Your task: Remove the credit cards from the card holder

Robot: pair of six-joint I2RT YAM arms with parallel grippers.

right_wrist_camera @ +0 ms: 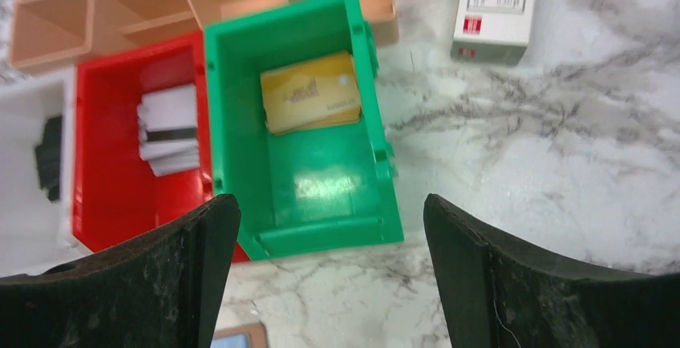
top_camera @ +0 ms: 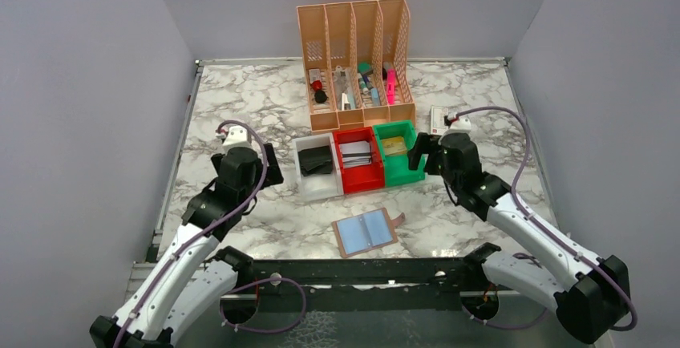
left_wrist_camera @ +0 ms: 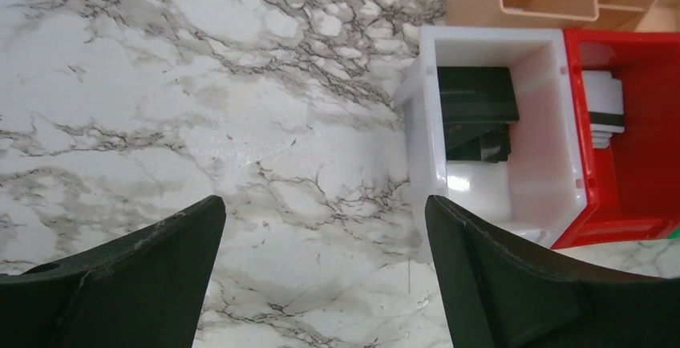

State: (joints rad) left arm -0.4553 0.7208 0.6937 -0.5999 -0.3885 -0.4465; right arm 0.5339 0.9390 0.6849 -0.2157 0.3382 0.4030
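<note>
The tan-brown card holder point(top_camera: 394, 219) lies open and flat on the marble table near the front edge. Two bluish credit cards point(top_camera: 366, 230) sit in its pockets. One corner of the holder point(right_wrist_camera: 240, 335) shows at the bottom of the right wrist view. My left gripper point(top_camera: 271, 163) point(left_wrist_camera: 325, 212) hangs open above bare marble, just left of the white bin, with nothing between its fingers. My right gripper point(top_camera: 420, 155) point(right_wrist_camera: 331, 208) is open and empty above the green bin's right edge, behind and to the right of the holder.
Three bins stand in a row behind the holder: a white bin point(top_camera: 308, 186) point(left_wrist_camera: 553, 155) with black cards, a red bin point(top_camera: 358, 176) point(right_wrist_camera: 112, 196) with white cards, and a green bin point(top_camera: 403, 173) point(right_wrist_camera: 321, 180) with a gold card point(right_wrist_camera: 311, 101). A peach file organiser point(top_camera: 357, 35) stands behind them. A small white box point(right_wrist_camera: 495, 7) lies at the right.
</note>
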